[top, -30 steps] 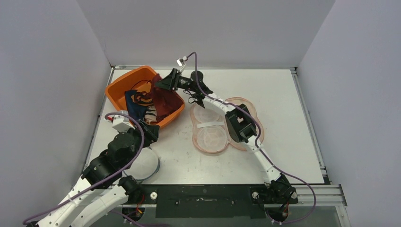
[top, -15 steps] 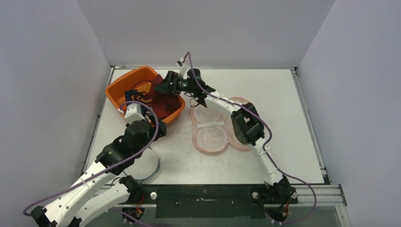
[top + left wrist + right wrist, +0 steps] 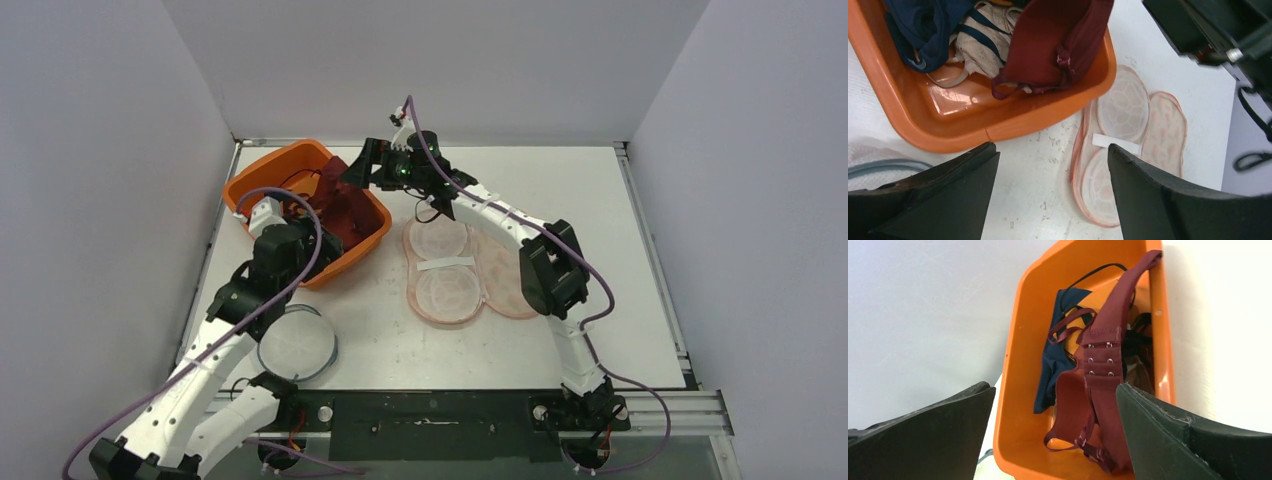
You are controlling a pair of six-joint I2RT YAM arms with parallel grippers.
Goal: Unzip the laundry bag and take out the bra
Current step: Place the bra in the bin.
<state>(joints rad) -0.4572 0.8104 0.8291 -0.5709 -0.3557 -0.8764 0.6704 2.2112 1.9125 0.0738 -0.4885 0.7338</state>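
Bra (image 3: 1100, 365), soft maroon cloth; glossy orange tub (image 3: 1018, 440) holds it.

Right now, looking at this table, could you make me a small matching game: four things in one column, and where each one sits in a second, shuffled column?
Things:
1. maroon bra
2. orange tub
3. pink laundry bag
4. round white mesh bag

Places:
A. spread open flat in the middle of the table
B. lying inside the tub
C. far left corner
D. near edge, left side

Pairs: 1-B, 2-C, 3-A, 4-D
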